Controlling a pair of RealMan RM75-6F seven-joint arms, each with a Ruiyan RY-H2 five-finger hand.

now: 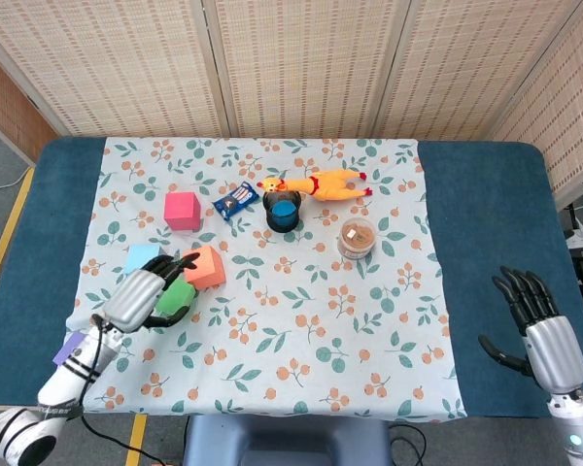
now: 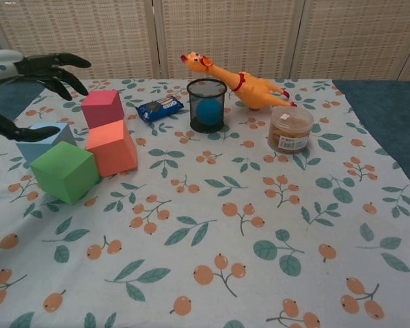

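Observation:
My left hand (image 1: pixel 146 296) hovers with its fingers spread and holds nothing. In the chest view the left hand (image 2: pixel 29 71) is raised at the far left above the cubes. Below it lie a green cube (image 1: pixel 178 299) (image 2: pixel 63 171) and a light blue cube (image 1: pixel 140 257) (image 2: pixel 44 137). An orange cube (image 1: pixel 205 267) (image 2: pixel 111 147) rests against the green one, free of the hand. A pink cube (image 1: pixel 181 210) (image 2: pixel 102 108) stands behind them. My right hand (image 1: pixel 544 330) is open above the blue table surface at the right, far from everything.
A blue snack packet (image 1: pixel 235 201), a black mesh cup (image 1: pixel 283 212) with a blue ball inside, a yellow rubber chicken (image 1: pixel 327 184) and a small lidded jar (image 1: pixel 357 238) sit mid-table on the floral cloth (image 1: pixel 321 320). A purple cube (image 1: pixel 68 347) lies at the front left edge.

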